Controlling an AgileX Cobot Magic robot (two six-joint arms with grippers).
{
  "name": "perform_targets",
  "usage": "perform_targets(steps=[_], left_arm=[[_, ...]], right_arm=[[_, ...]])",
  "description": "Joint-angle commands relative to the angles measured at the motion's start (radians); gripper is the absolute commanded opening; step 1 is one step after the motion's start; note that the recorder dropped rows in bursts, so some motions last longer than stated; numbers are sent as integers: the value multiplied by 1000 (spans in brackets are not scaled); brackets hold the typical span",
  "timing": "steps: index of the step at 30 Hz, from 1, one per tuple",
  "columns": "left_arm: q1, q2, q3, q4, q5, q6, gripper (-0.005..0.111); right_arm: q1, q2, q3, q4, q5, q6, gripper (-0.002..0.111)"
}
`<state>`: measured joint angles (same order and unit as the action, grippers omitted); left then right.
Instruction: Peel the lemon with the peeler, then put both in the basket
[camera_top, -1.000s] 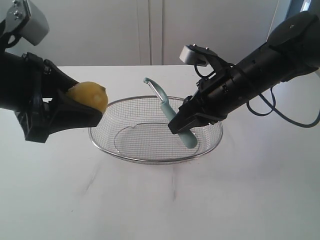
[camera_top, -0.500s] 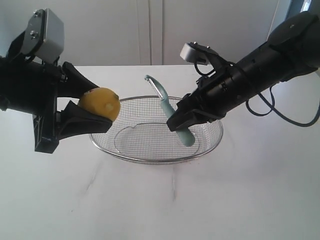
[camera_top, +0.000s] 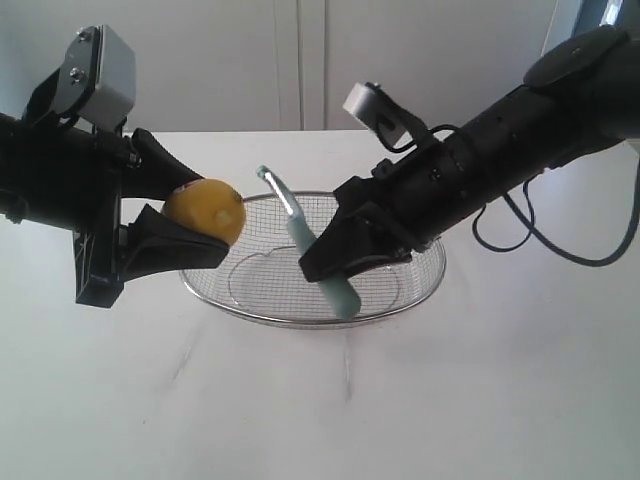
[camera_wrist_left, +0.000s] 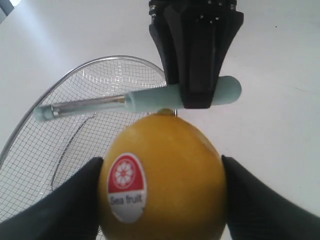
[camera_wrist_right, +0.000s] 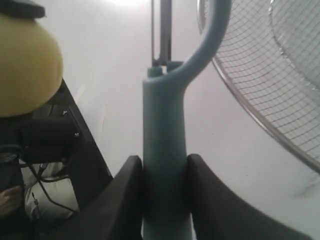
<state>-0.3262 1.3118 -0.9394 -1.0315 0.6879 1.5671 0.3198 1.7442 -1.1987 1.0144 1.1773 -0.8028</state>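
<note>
two pairs of fingers, both clamped: left fingers (camera_top: 165, 250) tight on the lemon (camera_top: 205, 210), right fingers (camera_top: 345, 258) pinching the peeler (camera_top: 300, 235) by its handle. lemon aloft at the left rim of the basket (camera_top: 260, 290); peeler tilted above it, blade end up, near the lemon. basket on the white counter (camera_top: 400, 400).

Left tool (camera_top: 205, 218) and right tool (camera_top: 325, 248) face each other, both gripping

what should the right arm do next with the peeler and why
Probably ease the peeler blade-first toward the lemon until it touches. The right gripper is clamped on the handle, the left gripper holds the lemon, and a gap separates blade and skin, which looks unpeeled where visible.
</note>
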Motion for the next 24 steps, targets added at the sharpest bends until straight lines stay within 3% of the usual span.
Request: perform_targets(steps=[1, 9, 14, 24], left_arm=[[-7, -4, 0, -45, 26, 4, 0], [-7, -2, 0, -26, -19, -6, 0], [-7, 26, 0, -11, -97, -166, 0], [-7, 95, 0, -22, -90, -165, 0]], right_arm=[[62, 28, 3, 11, 18, -2, 0], [117, 86, 3, 40, -5, 52, 0], [118, 108, 3, 95, -18, 74, 0], [118, 114, 3, 116, 44, 76, 0]])
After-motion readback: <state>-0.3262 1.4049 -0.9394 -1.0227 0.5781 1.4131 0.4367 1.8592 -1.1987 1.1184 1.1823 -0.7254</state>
